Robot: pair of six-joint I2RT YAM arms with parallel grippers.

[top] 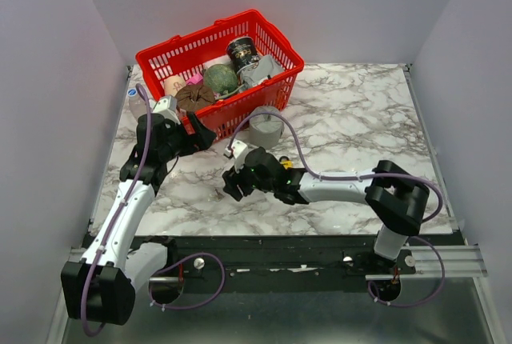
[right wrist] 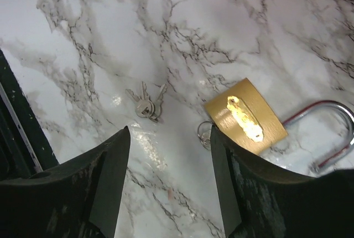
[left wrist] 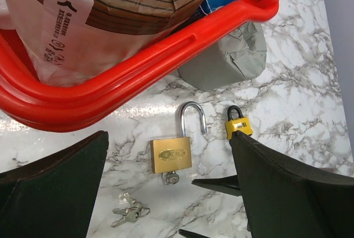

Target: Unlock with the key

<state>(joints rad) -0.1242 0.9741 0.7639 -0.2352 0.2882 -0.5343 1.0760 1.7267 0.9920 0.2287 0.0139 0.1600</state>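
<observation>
A: The right gripper (right wrist: pixel 168 133) hangs low over the table (right wrist: pixel 83 39) with its jaws partly apart and nothing between them. Why there?

B: It hovers right beside the brass padlock (right wrist: pixel 246 119), which lies flat on the marble on the near side of the red basket (left wrist: pixel 166 55), between the two arms. That lock is what the task is about, so the spot makes sense.

A: And the key?

B: A key (left wrist: pixel 170 178) sits in the keyhole at the bottom of the body, with its ring resting on the table. A loose bunch of keys (right wrist: pixel 146 105) lies near the lock without touching it.

A: What about the shackle?

B: The shackle (left wrist: pixel 193 119) is swung out, with one leg clear of the body. I judge the lock already sprung, and the key is in the hole because that is where it turns.

A: Is the left gripper (top: pixel 204 138) doing anything?

B: It is spread wide and empty, poised by the basket's near rim and looking down on the lock. My guess is it waits there to steady the body if needed. It touches nothing.

A: Anything close enough to get in the way?

B: A small yellow padlock (left wrist: pixel 239 126), shut, lies just beside the brass one. A grey roll (left wrist: pixel 227 61) sits against the basket on the near side. A careless reach for the key could nudge either padlock
</observation>
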